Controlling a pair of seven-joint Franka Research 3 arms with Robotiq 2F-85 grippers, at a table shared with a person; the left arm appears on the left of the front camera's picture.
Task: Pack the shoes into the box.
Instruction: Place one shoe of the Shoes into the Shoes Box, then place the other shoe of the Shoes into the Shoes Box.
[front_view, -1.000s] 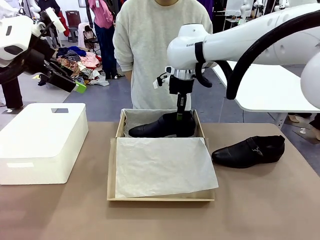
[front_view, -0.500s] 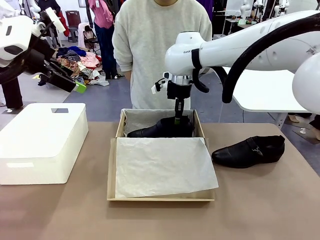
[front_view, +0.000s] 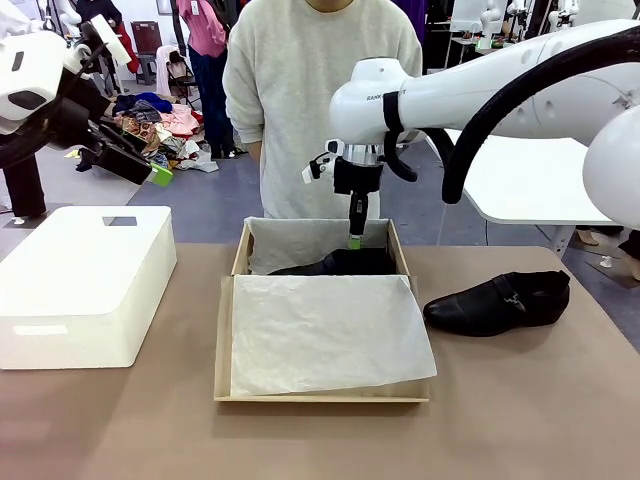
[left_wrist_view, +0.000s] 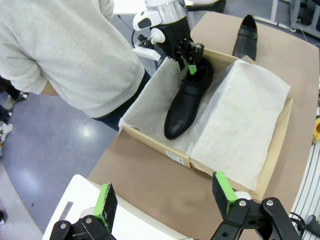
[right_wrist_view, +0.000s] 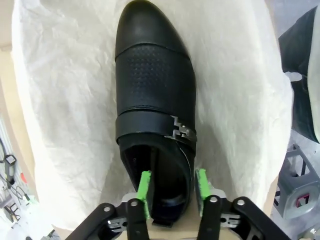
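Hovering my right gripper (front_view: 354, 240) over the shoe (front_view: 335, 264) lying in the box (front_view: 224, 330), fingers parted; my left gripper (left_wrist_view: 165, 192) gapes empty.

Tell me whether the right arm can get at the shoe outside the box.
Probably yes: that shoe lies bare on the table on this arm's side, nothing over it, and the right gripper, fingers apart, hangs above the box.

1 shoe (front_view: 335, 263) — mostly hidden behind the tissue paper (front_view: 325, 330).
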